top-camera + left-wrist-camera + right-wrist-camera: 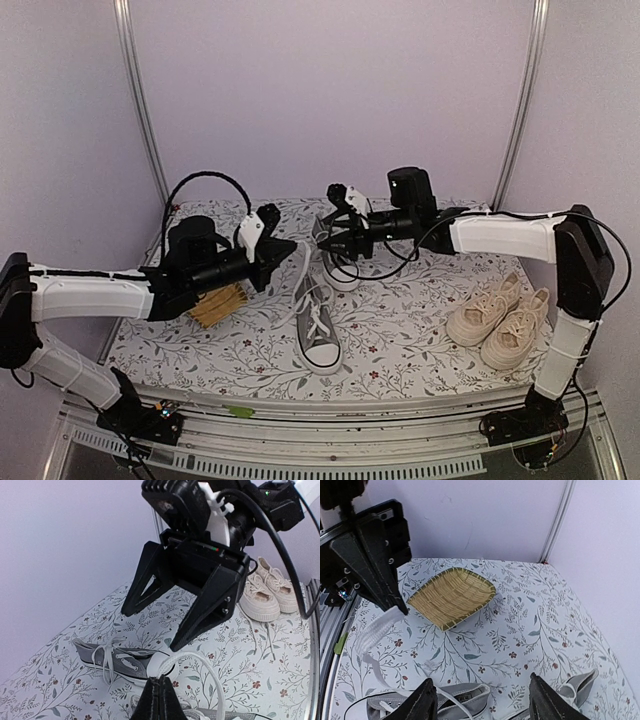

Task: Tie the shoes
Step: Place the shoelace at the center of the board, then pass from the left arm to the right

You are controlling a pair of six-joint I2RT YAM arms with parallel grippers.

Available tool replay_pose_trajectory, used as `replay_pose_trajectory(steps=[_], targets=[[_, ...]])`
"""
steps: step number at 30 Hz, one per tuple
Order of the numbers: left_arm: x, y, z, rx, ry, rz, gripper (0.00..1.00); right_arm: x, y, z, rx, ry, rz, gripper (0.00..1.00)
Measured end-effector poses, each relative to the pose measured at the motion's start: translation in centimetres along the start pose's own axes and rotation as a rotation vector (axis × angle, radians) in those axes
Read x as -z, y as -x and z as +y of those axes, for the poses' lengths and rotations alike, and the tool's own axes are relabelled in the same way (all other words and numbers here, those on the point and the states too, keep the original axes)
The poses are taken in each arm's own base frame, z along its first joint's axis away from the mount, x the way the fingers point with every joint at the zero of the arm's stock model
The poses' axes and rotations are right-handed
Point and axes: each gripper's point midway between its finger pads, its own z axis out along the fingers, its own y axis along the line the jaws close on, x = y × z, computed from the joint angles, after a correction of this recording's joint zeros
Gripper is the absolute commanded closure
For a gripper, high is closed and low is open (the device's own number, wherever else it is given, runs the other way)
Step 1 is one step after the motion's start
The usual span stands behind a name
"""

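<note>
**Grey shoe, nearer** [318, 325]: is being shown lying on the flowered tabletop [410, 335] at mid-table. Its long axis is running near to far, with the white toe cap being pointed at the near edge.

**Grey shoe, farther** [338, 268]: is being shown just behind the first and close beside it, partly covered by the right gripper [334, 246]. In the left wrist view it is being seen side-on, upright on its sole. Which way its toe is being pointed across the tabletop cannot be told for certain.

**Cream pair** [498, 315]: is being shown side by side at the right of the tabletop, well apart from the grey shoes. The long axes are being laid diagonally, toes toward the near left and heels toward the far right.

**Left gripper** [272, 262]: is being held above the tabletop, just left of the grey shoes. Its fingers [161, 697] are being pressed fully together, and a white lace [192, 661] is being pinched between the tips, looping down toward the grey shoes.

**Right gripper**: is being held over the farther grey shoe, facing the left gripper. Its fingers [422, 702] are being spread wide, nothing is being gripped between them, and no contact with shoe or lace is being shown.

**Woven basket** [452, 596]: is being shown on the tabletop at the left, partly under the left arm in the top view. Its slatted floor is being seen bare in the right wrist view.
</note>
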Motion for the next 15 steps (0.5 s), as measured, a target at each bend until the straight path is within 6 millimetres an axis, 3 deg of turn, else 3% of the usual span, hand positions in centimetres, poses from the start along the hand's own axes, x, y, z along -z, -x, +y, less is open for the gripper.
replay_pose_trajectory(steps=[9,15], targets=[[-0.2,2.3,0.2,0.0,-0.051,-0.101,1.0,-1.6,3.0,1.2,0.26,-0.003,-0.16,0.39],[-0.5,2.0,1.4,0.015,-0.043,-0.106,1.0,-2.0,3.4,3.9,0.361,0.056,-0.224,0.41]])
